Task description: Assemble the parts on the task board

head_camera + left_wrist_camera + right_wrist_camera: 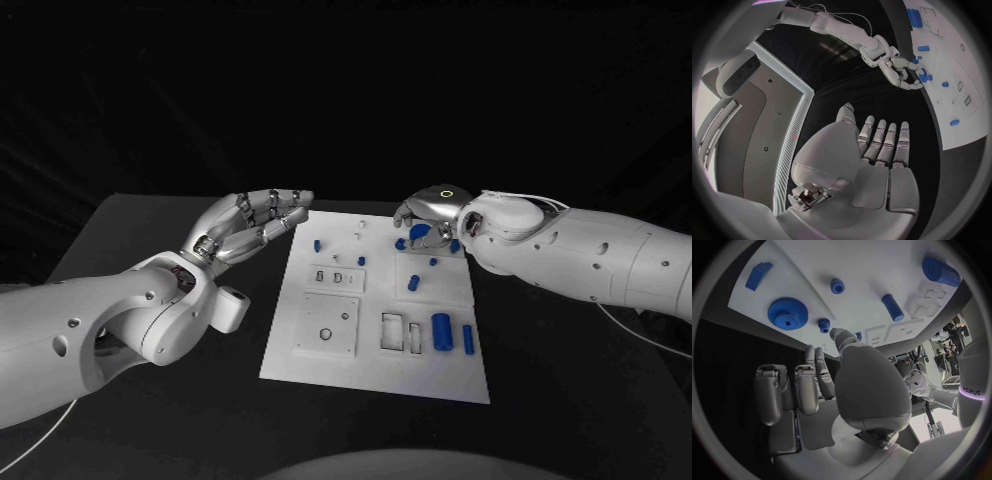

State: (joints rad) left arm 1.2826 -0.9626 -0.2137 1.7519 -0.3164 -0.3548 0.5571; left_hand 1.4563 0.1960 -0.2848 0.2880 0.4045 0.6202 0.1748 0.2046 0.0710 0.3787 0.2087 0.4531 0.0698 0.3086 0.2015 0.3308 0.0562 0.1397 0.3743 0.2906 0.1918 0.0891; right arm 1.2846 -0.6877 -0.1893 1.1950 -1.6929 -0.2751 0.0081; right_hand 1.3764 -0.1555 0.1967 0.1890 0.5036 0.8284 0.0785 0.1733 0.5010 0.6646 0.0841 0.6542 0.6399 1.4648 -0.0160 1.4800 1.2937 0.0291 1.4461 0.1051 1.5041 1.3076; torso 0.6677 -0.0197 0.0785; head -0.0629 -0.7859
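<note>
Board (325, 352) parts sit mid-frame, so we lower our right hand (428, 213), fingers curled and empty, squarely onto the gear (787, 313), left hand (253, 225) spread.

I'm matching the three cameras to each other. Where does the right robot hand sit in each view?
Head view: right robot hand over the far right part of the task board.
Left wrist view: small, beyond the left hand's fingers, at the board's edge.
Right wrist view: large, in the middle of the circle.
Shared landmark: the white task board.
</note>
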